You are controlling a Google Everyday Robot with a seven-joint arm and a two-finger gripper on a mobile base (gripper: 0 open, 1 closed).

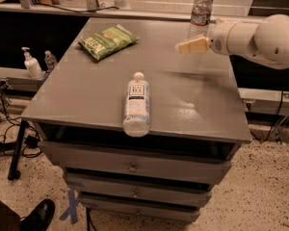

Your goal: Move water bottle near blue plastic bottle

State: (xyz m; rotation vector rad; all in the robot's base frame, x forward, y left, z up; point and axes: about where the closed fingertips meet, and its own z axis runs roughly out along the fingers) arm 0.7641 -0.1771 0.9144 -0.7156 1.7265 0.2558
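The water bottle [200, 13] stands upright at the far right of the grey cabinet top [86, 95]; it is clear with a white cap and a dark label band. The blue plastic bottle [136, 105] lies on its side near the front edge, cap pointing away, with a white-and-black label. My gripper [190, 45] reaches in from the right on a white arm, its cream fingers pointing left. It hangs above the top just in front of the water bottle and holds nothing.
A green chip bag [107, 41] lies at the far left of the top. Drawers [132, 167] fill the cabinet front. A soap dispenser [31, 64] stands on a low ledge at left. A shoe [38, 215] shows at bottom left.
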